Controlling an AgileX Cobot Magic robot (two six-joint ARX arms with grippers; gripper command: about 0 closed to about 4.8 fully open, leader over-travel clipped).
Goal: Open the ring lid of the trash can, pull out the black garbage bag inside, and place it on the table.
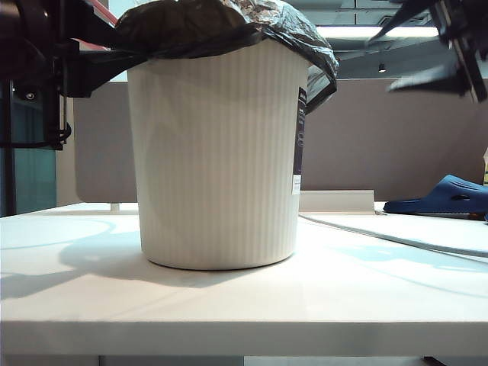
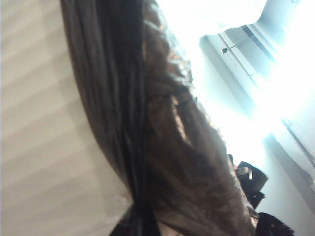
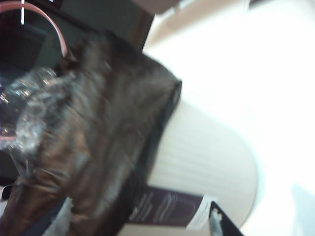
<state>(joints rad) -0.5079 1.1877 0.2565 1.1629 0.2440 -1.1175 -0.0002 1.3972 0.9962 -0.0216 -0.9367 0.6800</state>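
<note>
My left gripper (image 1: 114,57) sits at the upper left of the trash can (image 1: 217,152), its jaws closed — on what I cannot tell; my right gripper (image 1: 450,53) hangs high at the right, fingers spread wide, holding nothing; the black garbage bag (image 1: 221,27) drapes over the can's rim; a pink ring lid (image 3: 51,22) arcs beyond the bag; the can stands upright on the table (image 1: 244,305).
</note>
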